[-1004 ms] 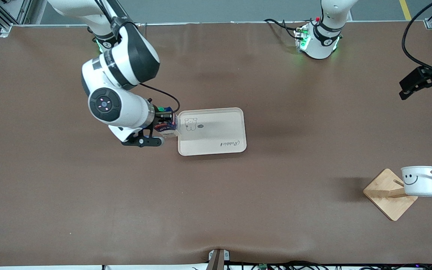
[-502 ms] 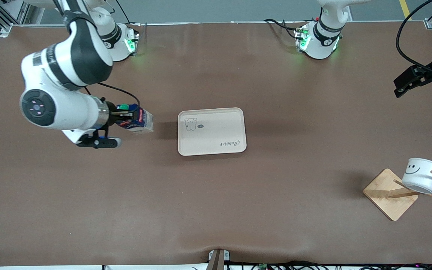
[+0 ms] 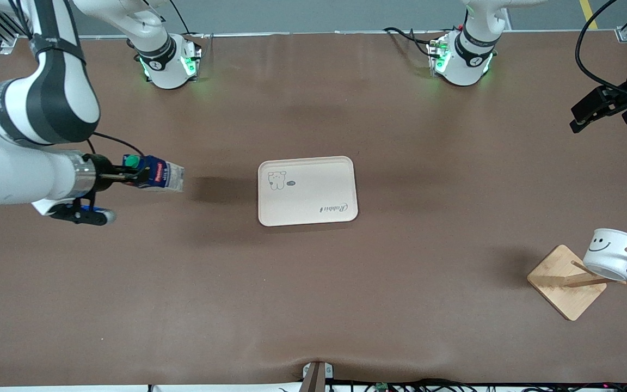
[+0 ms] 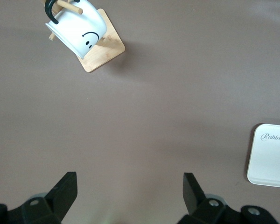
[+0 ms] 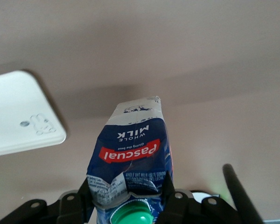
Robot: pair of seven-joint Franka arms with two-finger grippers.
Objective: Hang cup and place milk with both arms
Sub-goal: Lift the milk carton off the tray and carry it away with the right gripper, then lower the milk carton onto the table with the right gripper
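My right gripper (image 3: 135, 175) is shut on the dark-blue milk carton (image 3: 157, 174) near its green cap and holds it roughly upright in the air, over the table toward the right arm's end, away from the tray. The right wrist view shows the carton (image 5: 133, 158) squeezed between the fingers (image 5: 169, 193). The white smiley cup (image 3: 613, 254) hangs tilted by its black handle on a peg of the wooden rack (image 3: 569, 280); it also shows in the left wrist view (image 4: 79, 29). My left gripper (image 3: 599, 111) is open and empty, high over the table's edge at the left arm's end.
A cream tray (image 3: 308, 190) with a small bear print lies flat at mid-table, with nothing on it; its corner shows in the left wrist view (image 4: 269, 156) and the right wrist view (image 5: 18, 114). Cables trail near the left arm's base (image 3: 463, 54).
My right arm has swung the milk carton away from the tray's edge toward the right arm's end of the table. The cup tipped and settled on its peg. The left gripper shifted slightly.
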